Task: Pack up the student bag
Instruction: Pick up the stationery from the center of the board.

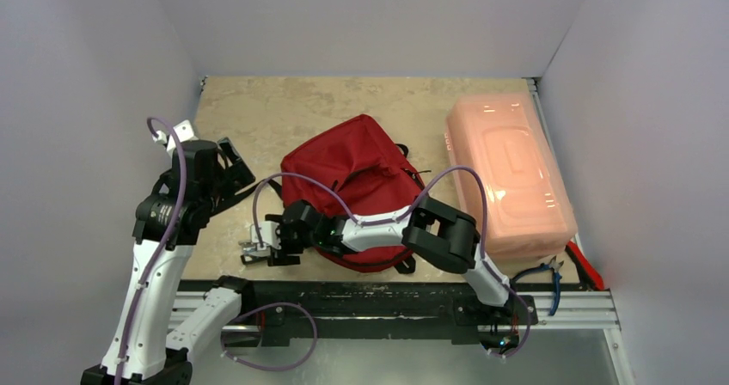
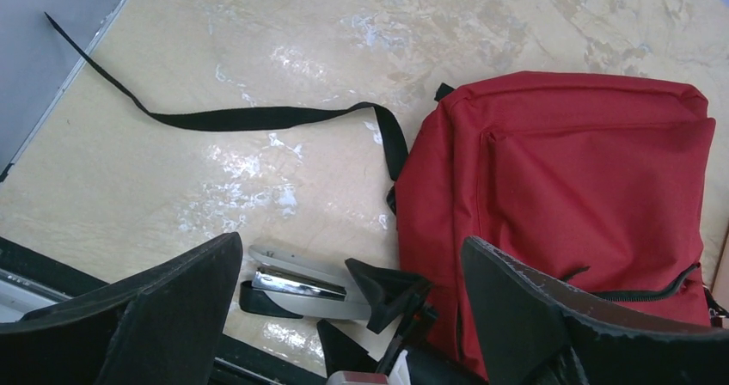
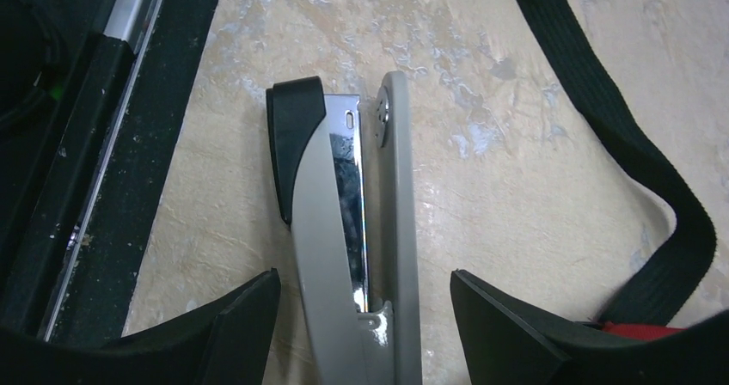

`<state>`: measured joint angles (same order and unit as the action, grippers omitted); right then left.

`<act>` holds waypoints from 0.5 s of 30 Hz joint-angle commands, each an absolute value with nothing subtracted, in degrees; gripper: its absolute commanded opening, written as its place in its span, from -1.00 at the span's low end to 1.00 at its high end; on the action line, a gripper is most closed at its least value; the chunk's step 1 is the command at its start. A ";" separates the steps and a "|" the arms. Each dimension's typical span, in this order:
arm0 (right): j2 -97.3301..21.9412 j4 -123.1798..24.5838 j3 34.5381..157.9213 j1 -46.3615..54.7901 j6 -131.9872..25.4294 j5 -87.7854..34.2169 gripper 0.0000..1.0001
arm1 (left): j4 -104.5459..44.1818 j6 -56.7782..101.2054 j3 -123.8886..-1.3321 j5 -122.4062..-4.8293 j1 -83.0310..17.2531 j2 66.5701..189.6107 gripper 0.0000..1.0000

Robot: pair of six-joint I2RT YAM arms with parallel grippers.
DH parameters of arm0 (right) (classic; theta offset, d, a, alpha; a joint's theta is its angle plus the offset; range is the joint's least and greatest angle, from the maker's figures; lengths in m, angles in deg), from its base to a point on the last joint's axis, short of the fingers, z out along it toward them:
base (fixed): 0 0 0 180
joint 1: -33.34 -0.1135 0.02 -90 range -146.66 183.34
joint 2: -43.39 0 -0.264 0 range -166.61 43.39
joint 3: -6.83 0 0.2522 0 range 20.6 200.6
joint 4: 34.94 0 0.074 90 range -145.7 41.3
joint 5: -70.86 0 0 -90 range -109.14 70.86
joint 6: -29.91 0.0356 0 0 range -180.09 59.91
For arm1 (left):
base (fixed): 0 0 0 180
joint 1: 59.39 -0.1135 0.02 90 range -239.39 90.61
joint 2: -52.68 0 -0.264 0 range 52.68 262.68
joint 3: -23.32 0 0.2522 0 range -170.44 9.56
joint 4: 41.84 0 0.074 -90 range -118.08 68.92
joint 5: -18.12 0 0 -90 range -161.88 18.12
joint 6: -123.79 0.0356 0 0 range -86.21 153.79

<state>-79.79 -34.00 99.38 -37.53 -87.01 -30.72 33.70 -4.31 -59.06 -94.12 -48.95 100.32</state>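
The stapler (image 3: 344, 230) is to be picked up so that it can be put in the student bag (image 2: 585, 170). The right tool (image 3: 361, 290) is opened wide, with one finger on each side of the stapler. Nothing is held yet, and a small gap is seen at each finger.

The stapler is lying on its side on the worktop (image 3: 516, 230). It should be squeezed across its thick grey middle, not at the thin end. The tool should be kept low while it is shut, so that the stapler is not pushed away. A black strap (image 3: 636, 144) lies close beside the tool and should be kept out of the grip.

The student bag is found just behind the right tool, under its arm. Whether the bag is open cannot be told.

The left tool (image 2: 350, 247) is opened as wide as can be. Nothing is held or touched by it. The bag is seen below and in front of it.
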 commanded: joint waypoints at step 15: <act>-78.23 -26.68 97.92 -37.59 -77.79 -30.53 -0.49 | 32.64 -2.02 -61.08 -92.07 -48.31 100.00 0.97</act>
<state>-81.52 -32.74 99.79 -37.53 -83.82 -31.72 33.72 -3.79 -59.08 -92.81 -48.69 99.95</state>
